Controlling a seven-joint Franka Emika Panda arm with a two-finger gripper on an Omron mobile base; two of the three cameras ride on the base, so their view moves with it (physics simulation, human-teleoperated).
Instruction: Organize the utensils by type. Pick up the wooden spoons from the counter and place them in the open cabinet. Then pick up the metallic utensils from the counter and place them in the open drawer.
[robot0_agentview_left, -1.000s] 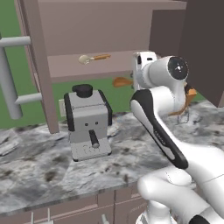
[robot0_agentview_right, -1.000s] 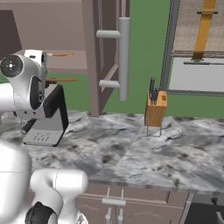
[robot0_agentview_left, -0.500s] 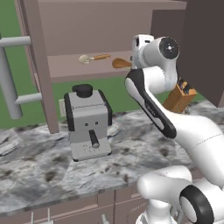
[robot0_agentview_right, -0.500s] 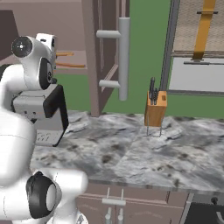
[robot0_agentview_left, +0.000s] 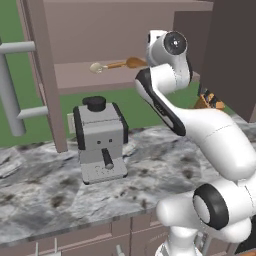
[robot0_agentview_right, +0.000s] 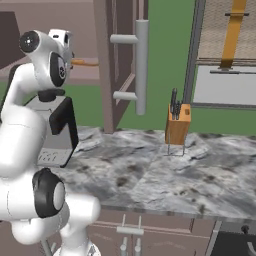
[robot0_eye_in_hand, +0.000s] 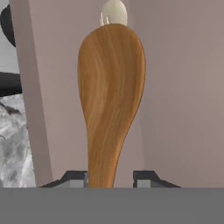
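My gripper (robot0_eye_in_hand: 110, 179) is shut on the handle of a wooden spoon (robot0_eye_in_hand: 111, 87), whose brown bowl points away over the shelf of the open cabinet (robot0_agentview_left: 70, 82). In the left base view that bowl (robot0_agentview_left: 136, 62) hovers just above the shelf, in front of the white hand. A second wooden spoon (robot0_agentview_left: 107, 65) with a pale bowl lies on the shelf just beyond it; its pale bowl (robot0_eye_in_hand: 114, 12) peeks over the held spoon. The counter (robot0_agentview_left: 45, 200) lies below. The metallic utensils and the open drawer are out of view.
A grey coffee machine (robot0_agentview_left: 100, 142) stands on the counter under the shelf. The cabinet's open door (robot0_agentview_left: 42, 75), with a long bar handle (robot0_agentview_right: 141, 65), juts out beside it. A wooden knife block (robot0_agentview_right: 177, 122) sits further right on the counter.
The arm has risen and reached forward, carrying the spoon from beside the coffee machine up to shelf level inside the cabinet. The grip has stayed the same.
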